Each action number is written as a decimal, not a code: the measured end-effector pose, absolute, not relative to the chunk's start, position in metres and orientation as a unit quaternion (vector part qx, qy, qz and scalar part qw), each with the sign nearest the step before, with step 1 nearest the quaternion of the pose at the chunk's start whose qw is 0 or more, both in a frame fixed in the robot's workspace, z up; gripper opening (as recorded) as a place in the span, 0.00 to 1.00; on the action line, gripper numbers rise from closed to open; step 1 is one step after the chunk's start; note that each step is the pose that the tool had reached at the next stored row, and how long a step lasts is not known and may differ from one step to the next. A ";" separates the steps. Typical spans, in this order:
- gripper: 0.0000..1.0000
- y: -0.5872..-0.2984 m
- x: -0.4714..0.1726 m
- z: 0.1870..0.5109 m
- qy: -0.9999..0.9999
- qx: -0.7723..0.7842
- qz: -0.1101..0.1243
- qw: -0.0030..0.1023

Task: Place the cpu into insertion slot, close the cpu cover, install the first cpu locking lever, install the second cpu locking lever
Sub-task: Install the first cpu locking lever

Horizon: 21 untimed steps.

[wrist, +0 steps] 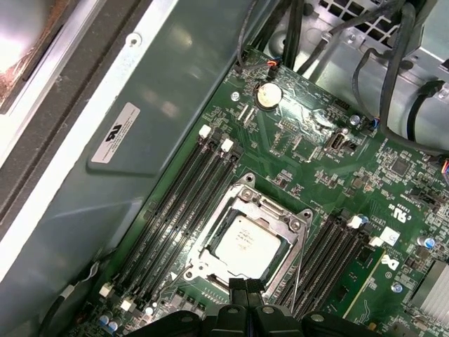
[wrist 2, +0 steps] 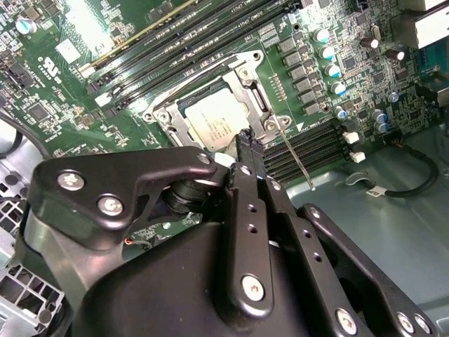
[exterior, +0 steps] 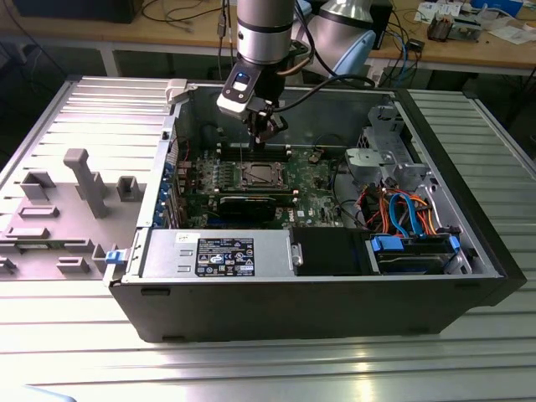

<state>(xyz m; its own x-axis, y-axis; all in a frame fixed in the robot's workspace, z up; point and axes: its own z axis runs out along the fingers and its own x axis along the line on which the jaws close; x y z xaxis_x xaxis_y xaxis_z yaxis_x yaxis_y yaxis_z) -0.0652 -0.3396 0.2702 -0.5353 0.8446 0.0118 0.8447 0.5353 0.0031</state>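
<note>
The cpu [wrist: 245,246] [wrist 2: 217,116] lies flat in the insertion slot [exterior: 258,174] on the green board. The silver cpu cover [wrist: 270,207] [wrist 2: 245,77] lies down around the chip as a frame. A thin wire locking lever [wrist 2: 298,158] [wrist: 297,277] sticks out from one side of the socket, away from the frame. My gripper [exterior: 266,130] [wrist: 245,289] hangs just above the socket's edge, its two black fingertips pressed together with nothing between them. In the second wrist view one fingertip [wrist 2: 249,144] covers a corner of the socket.
Long black memory slots [wrist: 182,203] [wrist 2: 196,35] flank the socket on both sides. A black graphics card [exterior: 251,205] lies in front of it, a power supply [exterior: 218,254] nearer still. Cables and drive cages [exterior: 402,209] fill the exterior view's right. The case wall [wrist: 161,105] stands close.
</note>
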 end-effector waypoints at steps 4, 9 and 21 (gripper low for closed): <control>0.11 -0.340 -0.065 0.270 -0.877 -0.481 -0.004 0.004; 0.11 -0.340 -0.065 0.270 -0.877 -0.480 -0.004 0.004; 0.11 -0.340 -0.065 0.270 -0.906 -0.423 -0.004 0.005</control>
<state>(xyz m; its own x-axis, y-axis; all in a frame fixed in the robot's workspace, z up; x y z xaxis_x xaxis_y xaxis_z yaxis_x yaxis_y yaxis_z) -0.0653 -0.3397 0.2702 -0.6419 0.7667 0.0118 0.7668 0.6419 0.0030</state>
